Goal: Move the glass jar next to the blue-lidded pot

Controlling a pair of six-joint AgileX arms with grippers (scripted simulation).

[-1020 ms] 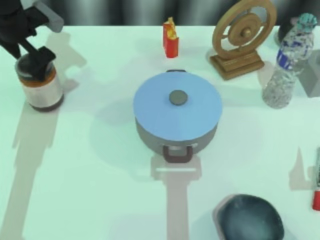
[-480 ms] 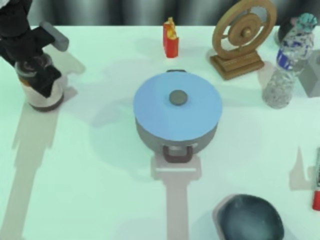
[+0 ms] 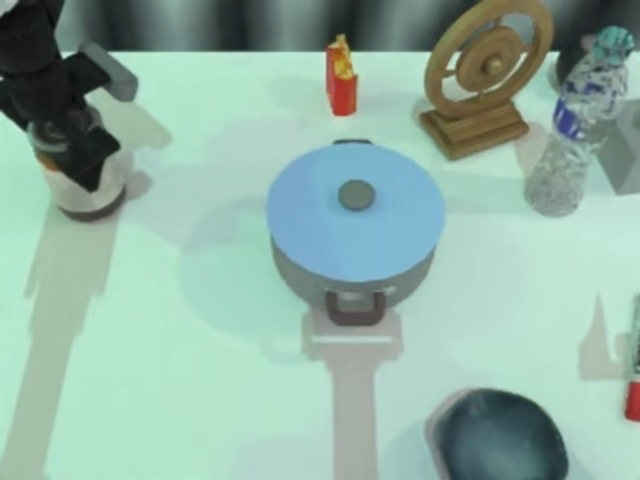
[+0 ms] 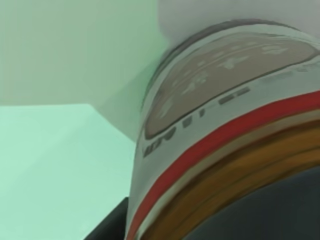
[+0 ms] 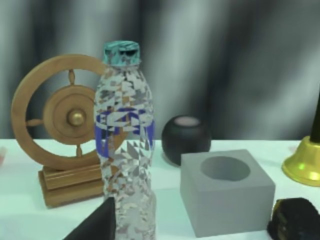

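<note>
The glass jar (image 3: 96,192), with its white label and dark base, stands at the table's far left. My left gripper (image 3: 70,150) is down over its top and shut on the jar, black fingers on either side. The left wrist view is filled by the jar (image 4: 225,125), with one dark finger (image 4: 107,229) beside it. The blue-lidded pot (image 3: 355,225) sits mid-table, well to the right of the jar. My right gripper (image 5: 192,235) is parked off the right side and open, out of the top view.
A red fries box (image 3: 342,75) and a wooden wheel (image 3: 485,75) stand at the back. A crinkled plastic bottle (image 3: 575,130) and a grey block (image 5: 225,190) are at the back right. A dark bowl (image 3: 500,435) sits at the front.
My left gripper came down from behind the jar onto its top, and its fingers closed in round it. The jar has stayed where it was. The right arm has not moved.
</note>
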